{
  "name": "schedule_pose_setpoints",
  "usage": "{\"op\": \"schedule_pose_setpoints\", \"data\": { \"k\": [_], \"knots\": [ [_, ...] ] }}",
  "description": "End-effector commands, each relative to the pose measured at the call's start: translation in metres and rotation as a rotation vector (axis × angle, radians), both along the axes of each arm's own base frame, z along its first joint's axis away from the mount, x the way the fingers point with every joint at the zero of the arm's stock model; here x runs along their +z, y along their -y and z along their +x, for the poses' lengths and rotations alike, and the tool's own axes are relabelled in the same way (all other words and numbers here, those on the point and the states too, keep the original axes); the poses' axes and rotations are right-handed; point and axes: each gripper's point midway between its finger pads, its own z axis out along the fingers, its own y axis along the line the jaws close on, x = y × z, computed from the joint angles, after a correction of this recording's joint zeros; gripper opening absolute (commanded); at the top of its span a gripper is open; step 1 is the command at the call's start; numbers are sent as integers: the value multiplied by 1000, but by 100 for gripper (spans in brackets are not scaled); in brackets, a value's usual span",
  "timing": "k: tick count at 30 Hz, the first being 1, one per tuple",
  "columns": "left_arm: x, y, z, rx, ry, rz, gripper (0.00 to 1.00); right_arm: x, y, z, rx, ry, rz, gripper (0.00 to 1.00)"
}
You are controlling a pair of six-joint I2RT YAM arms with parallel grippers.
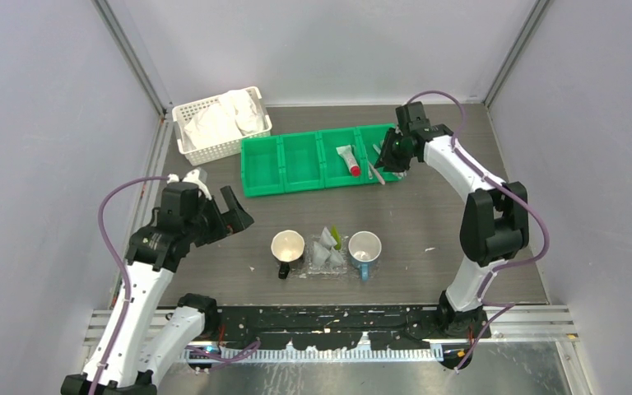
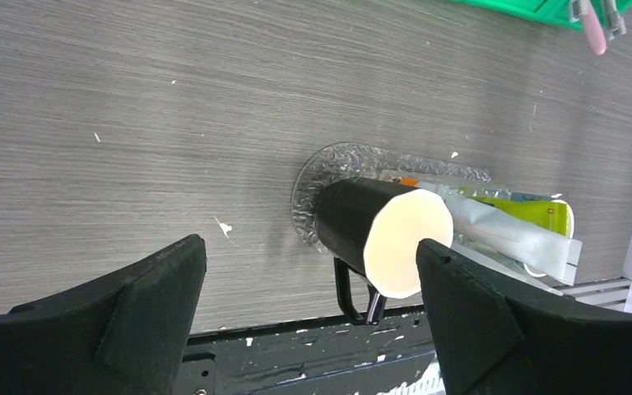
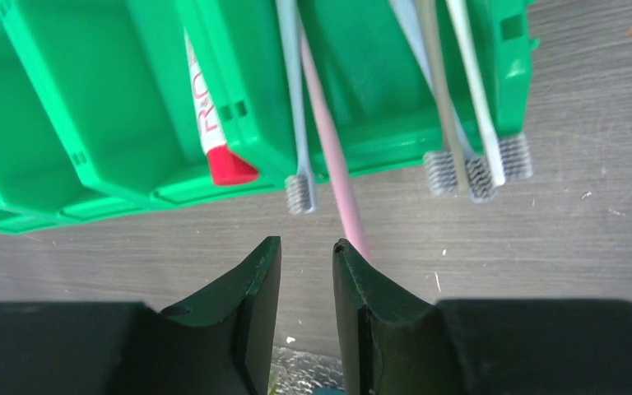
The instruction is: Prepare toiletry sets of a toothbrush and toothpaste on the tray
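Note:
The clear tray [image 1: 313, 271] lies between two mugs, holding white toothpaste tubes and a yellow-green toothpaste tube [image 2: 535, 214]. The tray's patterned rim [image 2: 317, 173] shows in the left wrist view. A pink toothbrush [image 3: 329, 140] leans out over the front wall of the green bin [image 3: 90, 107]; its lower end passes behind my right gripper's right finger [image 3: 362, 288]. A white toothpaste tube with a red cap [image 3: 214, 140] lies one compartment to the left. My right gripper [image 3: 306, 247] hovers over the bin's right end [image 1: 391, 156], jaws slightly apart with nothing between them. My left gripper [image 2: 313, 280] stands wide open, left of the tray [image 1: 224, 216].
A black mug with a cream inside [image 2: 378, 230] stands at the tray's left, a blue-handled mug [image 1: 364, 247] at its right. Several grey toothbrushes [image 3: 469, 99] hang over the bin's edge. A white lattice basket [image 1: 218, 123] with cloths sits at the back left.

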Motion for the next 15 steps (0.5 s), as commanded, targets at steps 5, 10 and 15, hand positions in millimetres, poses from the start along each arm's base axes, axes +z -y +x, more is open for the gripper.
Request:
{"op": "schedule_pose_setpoints", "data": {
  "k": [5, 10, 15],
  "knots": [
    [-6, 3, 13, -20, 22, 6, 100, 4, 16, 32, -59, 57, 84, 36],
    [-7, 4, 16, -20, 20, 0, 100, -11, 8, 29, -32, 3, 117, 36],
    [-7, 5, 16, -23, 22, -3, 100, -23, 2, 28, -16, -29, 138, 36]
  ]
}}
